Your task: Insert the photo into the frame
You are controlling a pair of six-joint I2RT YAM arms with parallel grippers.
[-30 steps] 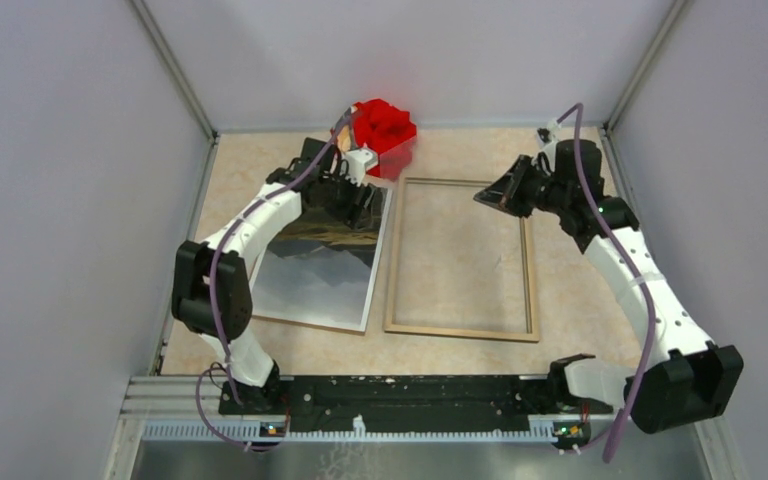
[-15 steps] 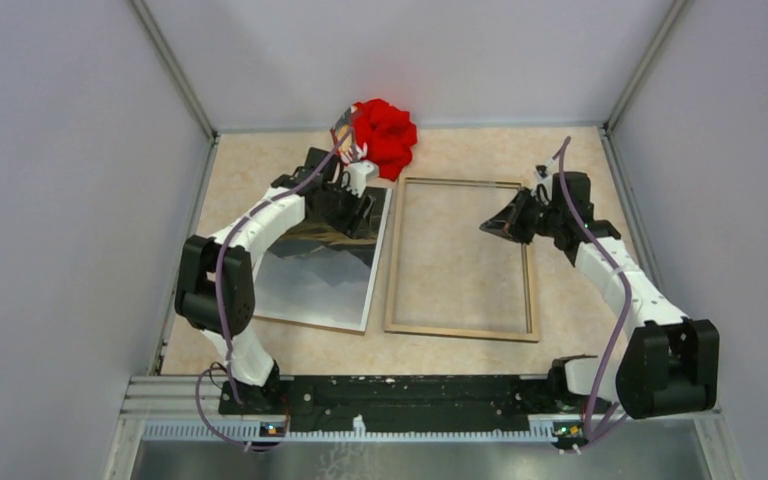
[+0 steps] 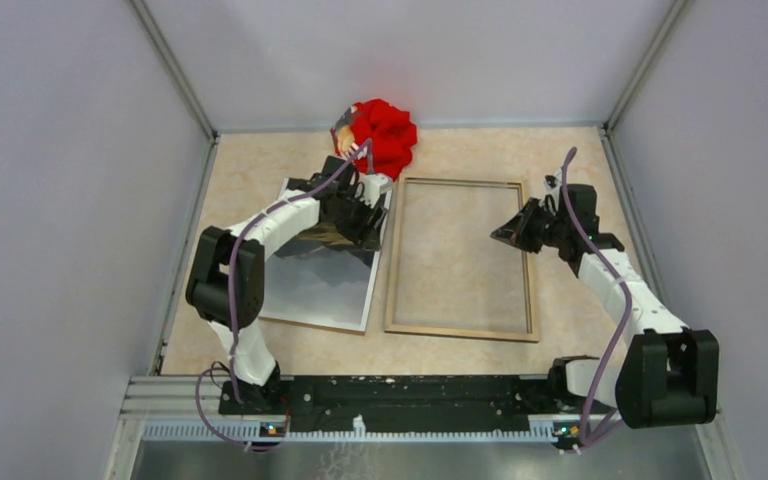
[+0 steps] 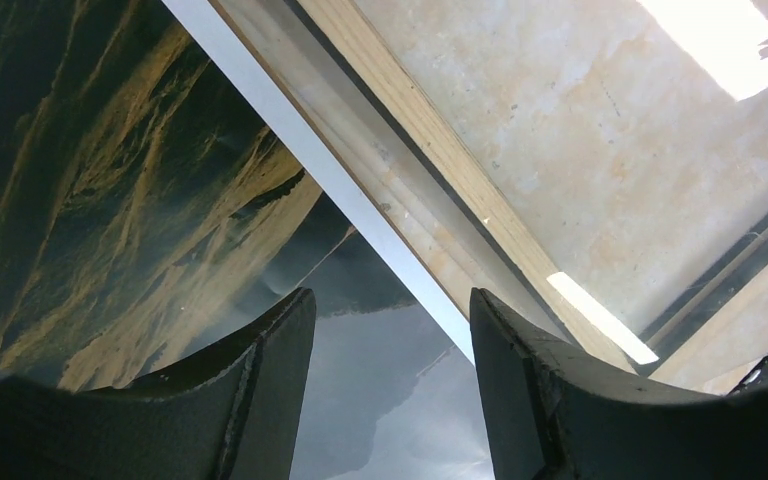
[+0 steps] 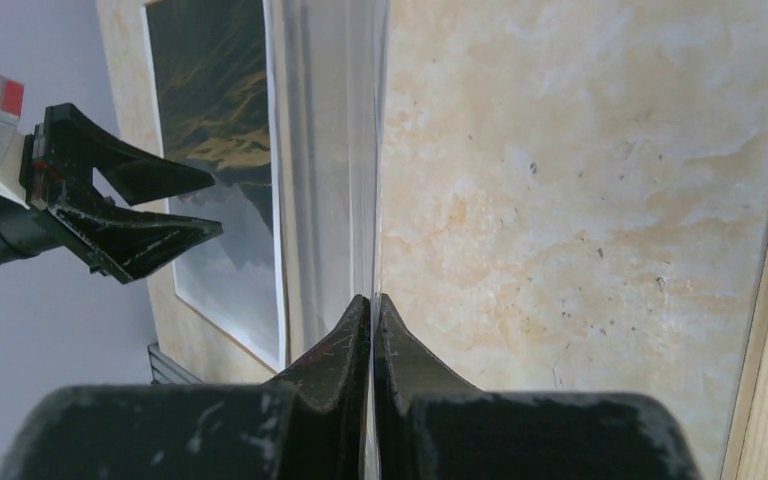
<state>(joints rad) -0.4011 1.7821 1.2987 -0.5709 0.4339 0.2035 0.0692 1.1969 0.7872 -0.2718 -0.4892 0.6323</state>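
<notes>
Up close, my left claw (image 4: pixel 390 305) gapes over the photo (image 4: pixel 110 180), at its white edge. The wrist view shows my right claw (image 5: pixel 371 298) pinched closed.

left end effector (image 4: pixel 390 305): spread apart, low, angled forward | right end effector (image 5: pixel 372 298): pressed closed, aimed leftward

The photo (image 3: pixel 315 285) lies face up beside the frame (image 3: pixel 460 331), left gripper (image 3: pixel 360 215) above its right edge, right gripper (image 3: pixel 505 233) near the frame's right rail.
</notes>
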